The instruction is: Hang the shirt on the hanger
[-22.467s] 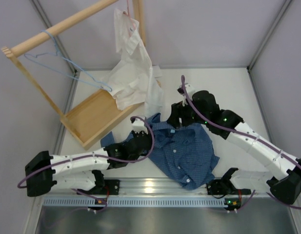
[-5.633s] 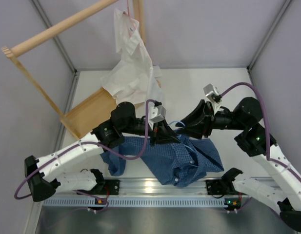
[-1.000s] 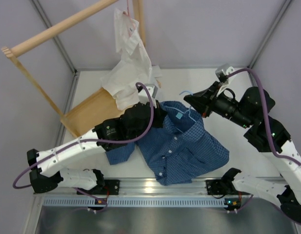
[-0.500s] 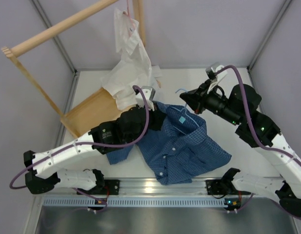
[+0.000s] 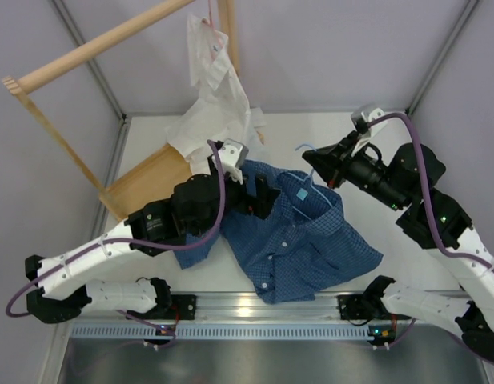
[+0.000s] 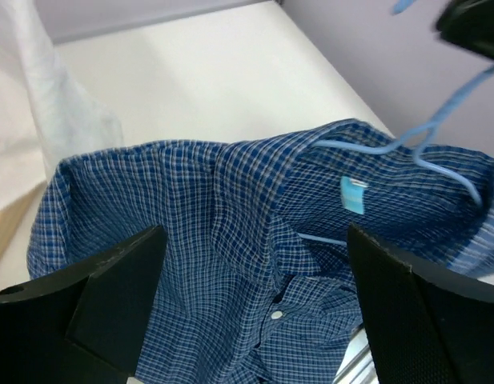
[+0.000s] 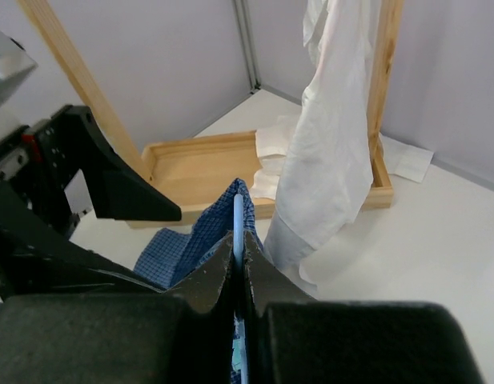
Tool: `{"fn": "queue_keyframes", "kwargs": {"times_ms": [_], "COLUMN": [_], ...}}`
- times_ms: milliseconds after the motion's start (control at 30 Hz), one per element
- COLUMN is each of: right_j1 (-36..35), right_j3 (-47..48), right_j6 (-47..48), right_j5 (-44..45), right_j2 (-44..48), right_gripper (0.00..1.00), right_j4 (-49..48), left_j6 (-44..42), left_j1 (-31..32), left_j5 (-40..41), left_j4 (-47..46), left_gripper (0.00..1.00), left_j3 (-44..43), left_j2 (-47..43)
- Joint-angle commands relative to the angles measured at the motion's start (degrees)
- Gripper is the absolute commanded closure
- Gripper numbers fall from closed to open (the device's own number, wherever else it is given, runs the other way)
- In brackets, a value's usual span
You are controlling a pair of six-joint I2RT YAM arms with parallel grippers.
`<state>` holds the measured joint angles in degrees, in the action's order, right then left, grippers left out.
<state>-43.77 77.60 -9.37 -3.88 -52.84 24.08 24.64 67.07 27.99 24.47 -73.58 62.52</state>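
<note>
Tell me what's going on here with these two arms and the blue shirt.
The right gripper has its fingers shut on the neck of the light-blue hanger, whose wire runs inside the collar of the blue shirt. The left gripper hangs open over the shirt, which spreads on the table.

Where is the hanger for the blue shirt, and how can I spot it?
Look at the dark blue checked shirt spread in the middle of the white table. At its collar, the right gripper pinches the hanger. It is thin light-blue wire, unlike the pinkish hanger on the wooden rack holding the white shirt.
</note>
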Motion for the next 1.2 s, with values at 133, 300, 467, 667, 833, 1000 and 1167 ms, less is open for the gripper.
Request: {"fn": "queue_keyframes", "kwargs": {"times_ms": [133,300,467,667,833,1000,1167], "right_j1": [-0.62,-0.62,-0.62,-0.62,-0.62,-0.62,-0.62], "right_j3": [1.23,2.29,6.15,7.82,8.44,9.06,9.59], "right_j6": [1.72,3.91,5.50,4.89,4.71,6.64,8.84], "right_j5": [-10.60,-21.78,-27.40,-29.77,-31.98,-32.68,-33.74], "right_j2": [5.55,8.28,7.31,7.05,6.26,5.82,4.94], "right_gripper": [1.00,1.00,1.00,1.00,1.00,1.00,1.00], "right_j4": [2.37,8.00,13.27,13.98,14.07,16.52,20.13], "left_j6": [-32.84,-47.56,-51.27,-52.33,-51.63,-50.31,-49.78], "left_j1": [0.08,0.08,0.08,0.08,0.08,0.08,-0.01], "left_j5": [-16.24,-40.79,-48.01,-51.37,-50.49,-52.07,-54.35], "left_j4": [-1.70,-1.79,-1.36,3.12,4.45,8.83,17.97], "left_gripper": [0.02,0.09,0.11,0.25,0.40,0.03,0.02], "left_j3": [-1.31,1.78,-1.03,-5.07,-5.43,-8.14,-13.42], "left_j2": [-6.27,-7.33,-4.35,0.66,1.81,1.37,4.44]}}
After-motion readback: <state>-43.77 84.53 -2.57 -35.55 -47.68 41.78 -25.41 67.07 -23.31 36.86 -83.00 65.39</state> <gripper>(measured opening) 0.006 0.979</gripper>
